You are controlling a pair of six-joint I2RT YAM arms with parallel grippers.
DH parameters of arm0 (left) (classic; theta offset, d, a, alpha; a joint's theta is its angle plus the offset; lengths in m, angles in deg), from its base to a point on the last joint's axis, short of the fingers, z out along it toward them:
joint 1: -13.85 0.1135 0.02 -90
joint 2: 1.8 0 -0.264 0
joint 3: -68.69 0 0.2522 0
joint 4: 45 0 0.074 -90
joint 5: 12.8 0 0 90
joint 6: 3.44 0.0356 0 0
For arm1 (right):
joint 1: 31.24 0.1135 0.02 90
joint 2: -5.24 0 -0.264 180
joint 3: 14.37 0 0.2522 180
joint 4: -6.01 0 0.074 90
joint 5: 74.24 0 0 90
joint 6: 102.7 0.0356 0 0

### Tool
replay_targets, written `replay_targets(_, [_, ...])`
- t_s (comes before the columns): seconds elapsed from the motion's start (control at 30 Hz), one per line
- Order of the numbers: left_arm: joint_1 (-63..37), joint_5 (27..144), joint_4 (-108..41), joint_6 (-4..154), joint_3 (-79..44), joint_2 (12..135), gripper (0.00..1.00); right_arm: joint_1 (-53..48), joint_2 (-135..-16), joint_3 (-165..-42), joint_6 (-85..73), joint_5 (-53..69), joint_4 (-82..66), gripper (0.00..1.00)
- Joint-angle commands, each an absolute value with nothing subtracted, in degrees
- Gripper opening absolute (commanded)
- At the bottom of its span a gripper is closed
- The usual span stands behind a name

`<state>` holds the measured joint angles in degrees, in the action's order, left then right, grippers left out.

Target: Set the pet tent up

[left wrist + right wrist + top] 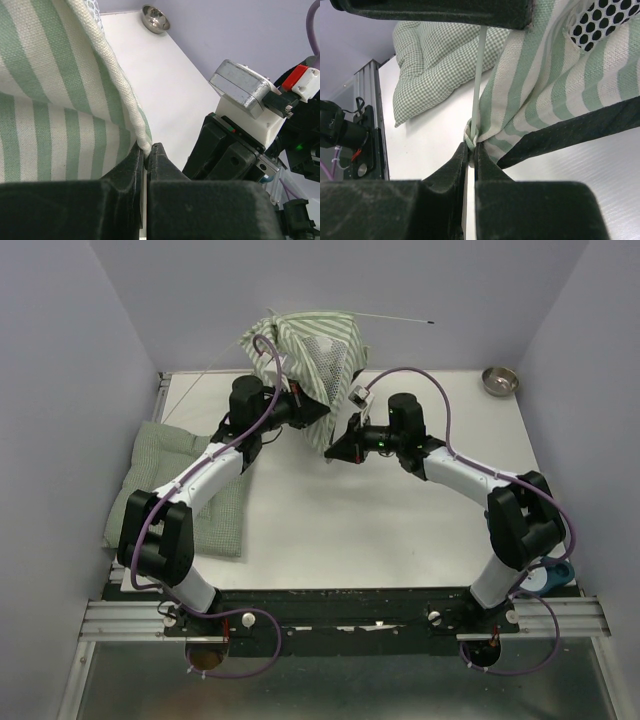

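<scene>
2 arms meet at the far middle of the tabletop (380,530), holding the tent (310,350) up there as a crumpled bundle. Left jaws are pinched closed on a hem of striped fabric. Right jaws are closed on a thin pole (481,75) where it meets a corner loop. Progress looks early: the tent has no standing shape yet, and the cushion (185,490) lies apart at left.

Black-and-white arms (210,468) — purple cables (400,369)
</scene>
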<state>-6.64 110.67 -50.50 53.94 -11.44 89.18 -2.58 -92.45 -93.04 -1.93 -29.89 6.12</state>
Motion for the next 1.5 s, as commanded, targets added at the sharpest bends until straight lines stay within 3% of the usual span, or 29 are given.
replay_targets(0.0, [-6.89, 113.05, -45.83, 57.29, -12.66, 90.74, 0.00, -2.32, -89.16, -95.54, -3.91, -32.14, 8.78, 0.11])
replay_targets(0.17, [-6.89, 113.14, -45.83, 57.12, -13.01, 90.92, 0.00, -2.24, -89.33, -96.25, -4.08, -31.62, 7.72, 0.19])
replay_targets(0.33, [-6.89, 113.06, -46.35, 56.59, -12.84, 91.01, 0.00, -2.24, -89.25, -95.99, -3.29, -31.71, 7.90, 0.35])
replay_targets(0.77, [-6.89, 113.06, -46.62, 56.41, -13.01, 91.18, 0.00, -2.59, -85.38, -92.30, -5.58, -30.91, 2.45, 0.41])
replay_targets(1.0, [-6.89, 112.97, -46.97, 56.50, -13.01, 91.45, 0.00, -3.03, -83.53, -91.06, -7.33, -27.57, -1.76, 0.55])
replay_targets(1.27, [-6.89, 113.14, -46.79, 56.94, -13.19, 91.71, 0.00, -4.78, -82.74, -91.24, -8.21, -25.38, -3.70, 0.54])
replay_targets(1.47, [-6.89, 113.32, -46.53, 56.94, -13.72, 91.97, 0.00, -6.02, -82.74, -89.65, -12.08, -24.32, -4.93, 0.44])
